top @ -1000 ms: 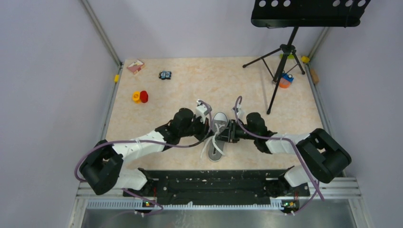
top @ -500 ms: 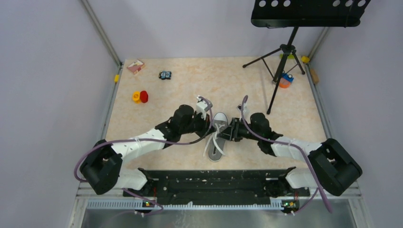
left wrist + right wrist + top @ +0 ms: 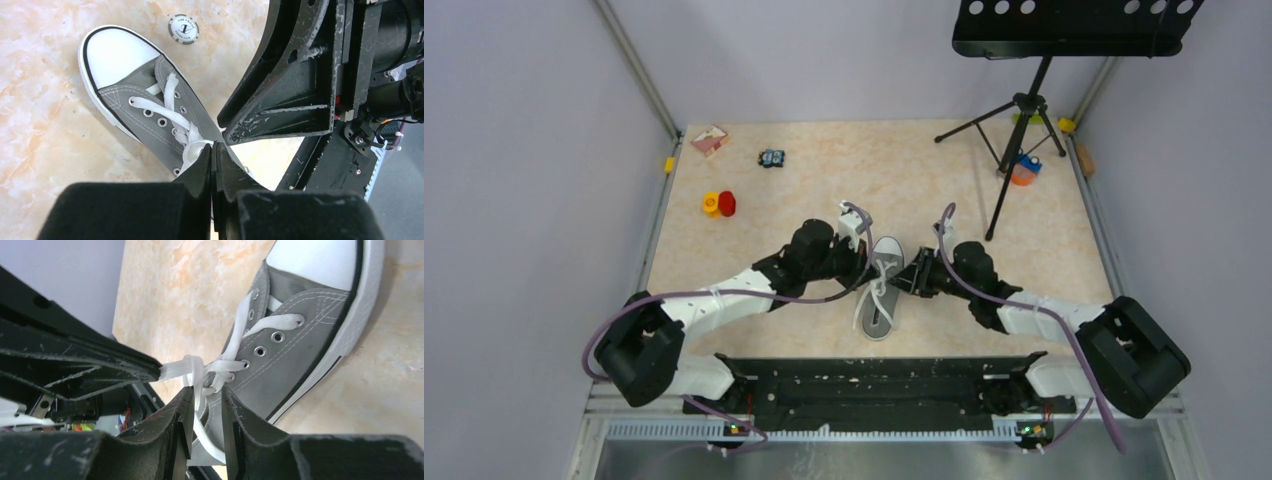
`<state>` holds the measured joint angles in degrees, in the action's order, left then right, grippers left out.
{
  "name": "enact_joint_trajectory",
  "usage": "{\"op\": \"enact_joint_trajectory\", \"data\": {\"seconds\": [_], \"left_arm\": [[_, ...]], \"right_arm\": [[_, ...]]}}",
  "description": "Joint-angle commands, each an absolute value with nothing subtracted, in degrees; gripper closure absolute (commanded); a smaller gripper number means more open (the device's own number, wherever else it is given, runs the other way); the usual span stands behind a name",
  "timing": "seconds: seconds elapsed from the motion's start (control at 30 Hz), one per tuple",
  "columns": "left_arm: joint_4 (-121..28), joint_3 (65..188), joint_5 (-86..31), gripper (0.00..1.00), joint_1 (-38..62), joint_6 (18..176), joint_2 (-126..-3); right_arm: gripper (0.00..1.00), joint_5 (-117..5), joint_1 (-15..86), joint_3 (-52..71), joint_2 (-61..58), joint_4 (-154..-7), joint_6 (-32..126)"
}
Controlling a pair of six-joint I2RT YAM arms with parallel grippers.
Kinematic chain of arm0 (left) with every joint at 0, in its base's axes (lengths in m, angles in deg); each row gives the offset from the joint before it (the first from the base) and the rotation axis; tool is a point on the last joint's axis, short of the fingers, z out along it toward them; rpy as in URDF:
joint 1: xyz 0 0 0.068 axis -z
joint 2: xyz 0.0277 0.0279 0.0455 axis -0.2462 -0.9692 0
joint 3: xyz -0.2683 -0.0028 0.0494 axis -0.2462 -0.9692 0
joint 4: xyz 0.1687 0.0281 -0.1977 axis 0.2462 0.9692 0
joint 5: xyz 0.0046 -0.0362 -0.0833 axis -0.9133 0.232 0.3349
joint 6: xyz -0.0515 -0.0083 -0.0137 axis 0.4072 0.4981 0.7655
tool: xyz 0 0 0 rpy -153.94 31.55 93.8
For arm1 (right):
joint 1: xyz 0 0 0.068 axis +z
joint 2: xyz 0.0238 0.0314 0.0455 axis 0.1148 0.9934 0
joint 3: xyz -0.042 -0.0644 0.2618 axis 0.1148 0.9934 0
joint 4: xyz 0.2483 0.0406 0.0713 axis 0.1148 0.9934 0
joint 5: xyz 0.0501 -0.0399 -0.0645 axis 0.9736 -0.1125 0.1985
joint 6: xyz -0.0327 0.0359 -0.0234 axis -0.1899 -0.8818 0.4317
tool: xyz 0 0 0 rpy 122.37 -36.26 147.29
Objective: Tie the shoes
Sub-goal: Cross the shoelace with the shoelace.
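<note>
While L end effector [image 3: 214,146] pinches lace [image 3: 172,370], R end effector [image 3: 206,394] half-open astride it; grip unclear.

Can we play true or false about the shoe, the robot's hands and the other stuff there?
1. The sneaker is grey with a white toe. True.
2. The left gripper is wide open. False: it is shut, pinching the white lace.
3. A round chip lies near the sneaker's toe. True.
4. The music stand is on the left side. False: it stands at the far right.
5. Lace runs between the right gripper's fingers. True.
</note>
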<state>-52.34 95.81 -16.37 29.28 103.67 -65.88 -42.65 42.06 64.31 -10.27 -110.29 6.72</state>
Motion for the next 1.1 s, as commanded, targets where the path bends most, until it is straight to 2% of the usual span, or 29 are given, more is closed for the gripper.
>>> {"op": "enact_joint_trajectory", "data": {"seconds": [0.0,0.47,1.07], "left_arm": [[-52.53,97.80,-15.54,1.00,29.00,103.71,-65.70],[-52.57,97.52,-15.75,1.00,28.99,103.86,-65.59],[-53.10,96.35,-16.50,1.00,28.91,104.93,-66.29]], "right_arm": [[0.72,-47.32,41.84,64.85,-9.44,-111.90,3.82],[0.73,-39.14,41.93,65.22,-0.98,-125.13,-0.44],[0.73,-35.92,43.29,63.18,0.27,-125.35,1.48]]}}
